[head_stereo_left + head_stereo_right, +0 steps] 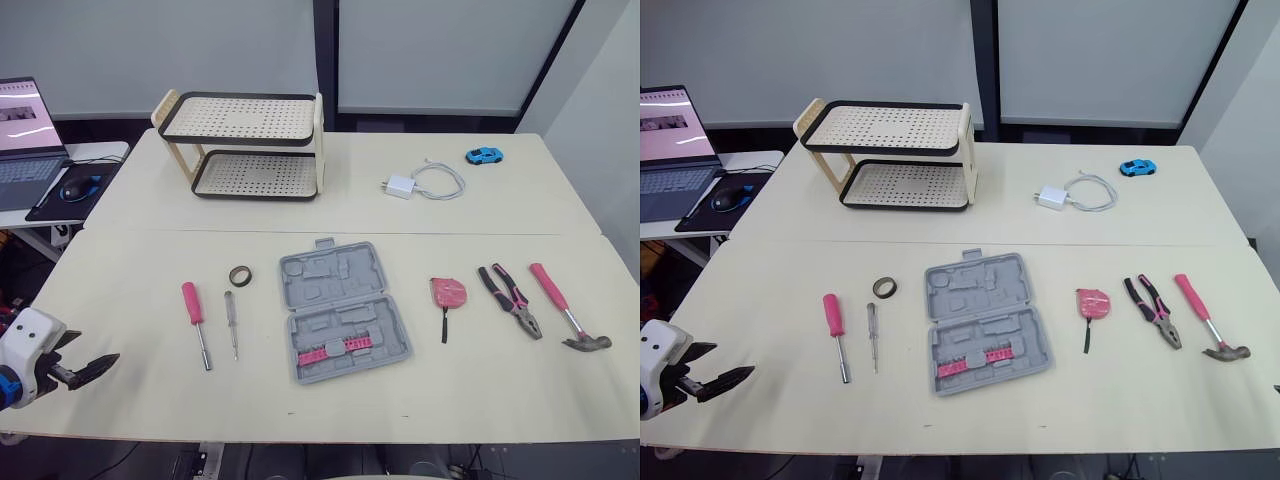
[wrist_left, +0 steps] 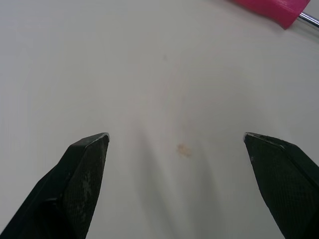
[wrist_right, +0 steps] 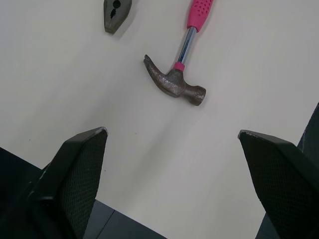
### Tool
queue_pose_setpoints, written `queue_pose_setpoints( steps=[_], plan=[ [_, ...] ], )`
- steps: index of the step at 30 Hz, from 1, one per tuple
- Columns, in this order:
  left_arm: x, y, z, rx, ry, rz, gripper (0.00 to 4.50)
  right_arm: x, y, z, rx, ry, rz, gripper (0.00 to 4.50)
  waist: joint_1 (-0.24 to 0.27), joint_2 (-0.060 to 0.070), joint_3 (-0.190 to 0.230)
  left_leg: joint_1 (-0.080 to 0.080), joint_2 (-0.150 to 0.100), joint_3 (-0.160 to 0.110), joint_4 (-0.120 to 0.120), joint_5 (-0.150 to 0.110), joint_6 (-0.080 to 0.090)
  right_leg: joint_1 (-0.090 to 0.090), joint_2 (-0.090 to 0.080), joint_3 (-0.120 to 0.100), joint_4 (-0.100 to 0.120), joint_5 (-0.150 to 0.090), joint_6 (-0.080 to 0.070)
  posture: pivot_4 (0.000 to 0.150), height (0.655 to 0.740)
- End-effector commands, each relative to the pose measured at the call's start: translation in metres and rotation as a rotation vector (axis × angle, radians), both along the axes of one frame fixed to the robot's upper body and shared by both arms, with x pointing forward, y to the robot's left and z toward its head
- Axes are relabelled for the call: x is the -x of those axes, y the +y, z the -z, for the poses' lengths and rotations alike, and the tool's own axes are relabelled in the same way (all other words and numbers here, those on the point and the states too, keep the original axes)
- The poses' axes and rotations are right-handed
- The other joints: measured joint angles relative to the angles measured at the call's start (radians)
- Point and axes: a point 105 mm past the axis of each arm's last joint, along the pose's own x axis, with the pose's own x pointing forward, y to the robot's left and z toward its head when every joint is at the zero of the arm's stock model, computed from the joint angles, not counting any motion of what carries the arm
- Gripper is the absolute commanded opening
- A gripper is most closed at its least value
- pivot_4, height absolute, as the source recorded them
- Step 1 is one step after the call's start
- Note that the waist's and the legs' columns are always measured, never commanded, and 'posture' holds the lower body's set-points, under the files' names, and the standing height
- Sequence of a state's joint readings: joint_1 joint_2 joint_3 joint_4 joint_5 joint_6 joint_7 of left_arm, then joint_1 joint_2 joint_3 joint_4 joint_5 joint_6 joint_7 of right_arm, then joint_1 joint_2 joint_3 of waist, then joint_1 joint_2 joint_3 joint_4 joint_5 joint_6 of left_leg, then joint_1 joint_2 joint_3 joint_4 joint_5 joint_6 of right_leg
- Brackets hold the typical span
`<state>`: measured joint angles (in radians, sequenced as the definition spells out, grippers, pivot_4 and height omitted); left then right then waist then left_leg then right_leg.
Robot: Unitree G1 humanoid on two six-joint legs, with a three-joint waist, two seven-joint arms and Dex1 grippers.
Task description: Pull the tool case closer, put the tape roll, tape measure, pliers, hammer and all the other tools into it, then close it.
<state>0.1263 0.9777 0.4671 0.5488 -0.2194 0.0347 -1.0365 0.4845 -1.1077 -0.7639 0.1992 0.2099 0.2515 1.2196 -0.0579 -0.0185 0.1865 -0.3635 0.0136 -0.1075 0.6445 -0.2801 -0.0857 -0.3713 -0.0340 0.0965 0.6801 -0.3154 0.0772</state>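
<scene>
Pale table (image 1: 130,270) carries a two-shelf rack (image 1: 245,145) at the back, with a laptop (image 1: 25,130) on a side desk to its left. At the near left edge the left gripper (image 2: 177,138) hangs over bare tabletop, its fingers spread wide. Next come a pink-handled screwdriver (image 1: 195,320), a slim screwdriver (image 1: 232,322) and, just behind them, the tape roll (image 1: 240,275). In the middle lies the grey tool case (image 1: 342,315), open flat. To its right sit the tape measure (image 1: 447,293), pliers (image 1: 510,300) and hammer (image 1: 565,318), side by side and apart. Right gripper (image 3: 172,132) is spread too, above the near edge close to the hammer's head. A charger (image 1: 400,186) and a blue toy car (image 1: 484,155) lie far back.
</scene>
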Motion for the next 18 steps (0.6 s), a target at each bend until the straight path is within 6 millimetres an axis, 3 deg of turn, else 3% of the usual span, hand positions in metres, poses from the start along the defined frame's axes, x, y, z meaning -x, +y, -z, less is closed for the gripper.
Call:
queue_pose_setpoints(
  steps=[1, 18],
  plan=[
    [0.001, 0.006, -0.010, -0.035, -0.009, -0.005, 4.50, -0.003, -0.003, -0.005, 0.012, -0.033, 0.000, 4.48, 0.000, 0.000, 0.000, 0.000, 0.000, 0.000, 0.000, 0.000, 0.000, 0.000, 0.000, 0.000, 0.000, 0.000, 0.000, 0.150, 0.7350],
    [-0.004, 0.006, -0.020, 0.025, -0.067, -0.028, 4.50, -0.010, -0.013, -0.004, 0.025, -0.085, 0.002, 4.48, -0.001, 0.000, 0.000, 0.000, 0.000, 0.000, 0.000, 0.000, 0.000, 0.000, 0.000, 0.000, 0.000, 0.000, 0.000, 0.150, 0.7350]
  ],
)
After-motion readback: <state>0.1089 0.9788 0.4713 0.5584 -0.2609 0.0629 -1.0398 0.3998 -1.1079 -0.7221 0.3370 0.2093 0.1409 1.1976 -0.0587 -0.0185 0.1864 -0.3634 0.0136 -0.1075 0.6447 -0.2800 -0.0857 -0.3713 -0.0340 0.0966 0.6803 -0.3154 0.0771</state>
